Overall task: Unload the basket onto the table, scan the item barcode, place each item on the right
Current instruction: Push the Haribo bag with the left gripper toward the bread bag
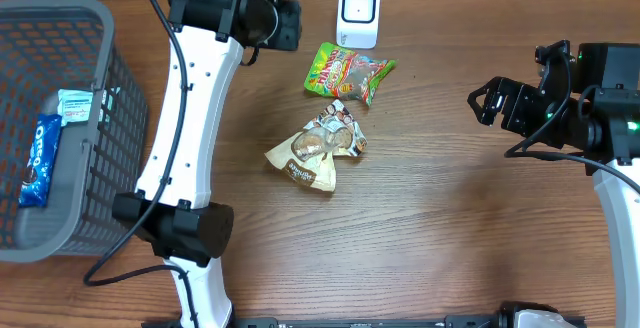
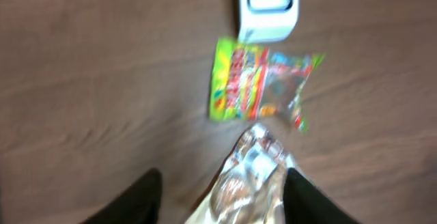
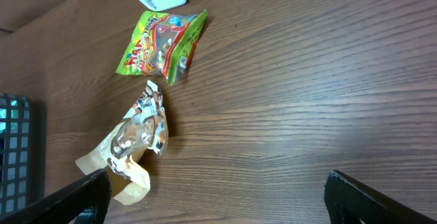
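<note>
Left wrist view is blurry, but the left hand (image 2: 222,176) looks spread, pinching nothing. Snack pouch (image 1: 318,146) lies mid-frame on the tabletop (image 1: 450,228), below the candy bag (image 1: 348,71) and top-centre scanner (image 1: 358,13). Right hand (image 3: 217,177) gapes wide, fingers (image 3: 75,197) cropped at bottom corners.

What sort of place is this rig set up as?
Probably a mock shop checkout: white box-shaped barcode scanner, green plastic sweet packet, grey plastic mesh basket, brown wooden table.
</note>
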Robot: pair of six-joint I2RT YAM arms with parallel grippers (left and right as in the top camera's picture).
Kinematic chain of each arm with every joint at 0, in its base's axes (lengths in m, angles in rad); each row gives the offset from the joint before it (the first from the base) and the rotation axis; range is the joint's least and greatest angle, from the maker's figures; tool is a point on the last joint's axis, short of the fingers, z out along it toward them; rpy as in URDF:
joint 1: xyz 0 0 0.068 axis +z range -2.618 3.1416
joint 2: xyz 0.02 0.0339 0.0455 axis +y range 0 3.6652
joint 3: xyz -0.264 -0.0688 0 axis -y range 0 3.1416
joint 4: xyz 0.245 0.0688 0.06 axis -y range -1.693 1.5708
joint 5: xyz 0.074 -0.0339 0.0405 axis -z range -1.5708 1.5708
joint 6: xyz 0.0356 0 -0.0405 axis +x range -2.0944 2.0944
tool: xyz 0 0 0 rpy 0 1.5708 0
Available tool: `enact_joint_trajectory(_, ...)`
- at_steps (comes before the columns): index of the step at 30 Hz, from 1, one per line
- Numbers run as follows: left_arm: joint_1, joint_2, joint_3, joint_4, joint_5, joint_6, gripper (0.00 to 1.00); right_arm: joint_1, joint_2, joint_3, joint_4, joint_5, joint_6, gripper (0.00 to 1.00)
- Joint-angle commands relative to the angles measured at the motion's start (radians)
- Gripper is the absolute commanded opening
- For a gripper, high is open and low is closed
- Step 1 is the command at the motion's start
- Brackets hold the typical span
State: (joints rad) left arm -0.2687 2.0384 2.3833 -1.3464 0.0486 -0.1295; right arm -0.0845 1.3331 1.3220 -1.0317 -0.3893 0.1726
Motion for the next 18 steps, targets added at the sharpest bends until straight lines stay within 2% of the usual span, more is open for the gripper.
enact_joint_trajectory(1,-0.021,0.067,0.018,0.048,0.079,-0.010,0.54,0.005,-0.003,0.027,0.005,-0.008,0.002,1.00)
enact_joint_trajectory(4,-0.042,0.145,0.018,0.081,0.083,-0.051,0.53,0.005,-0.003,0.027,0.005,-0.008,0.002,1.00)
enact_joint_trajectory(7,-0.064,0.229,0.018,0.140,0.084,-0.059,0.34,0.005,-0.003,0.027,0.006,-0.008,0.002,1.00)
enact_joint_trajectory(8,-0.074,0.256,0.018,0.162,0.084,-0.059,0.26,0.005,-0.003,0.027,0.006,-0.008,0.002,1.00)
enact_joint_trajectory(9,-0.093,0.303,0.018,0.205,0.083,-0.063,0.13,0.005,-0.002,0.027,0.006,-0.008,0.002,1.00)
enact_joint_trajectory(10,-0.105,0.328,0.018,0.228,0.083,-0.068,0.07,0.005,-0.002,0.027,0.005,-0.005,0.002,1.00)
enact_joint_trajectory(11,-0.116,0.352,0.019,0.247,0.079,-0.078,0.04,0.005,-0.002,0.027,0.004,-0.005,0.002,1.00)
enact_joint_trajectory(18,-0.164,0.459,0.018,0.310,0.053,-0.167,0.04,0.005,-0.002,0.027,-0.003,-0.005,0.002,1.00)
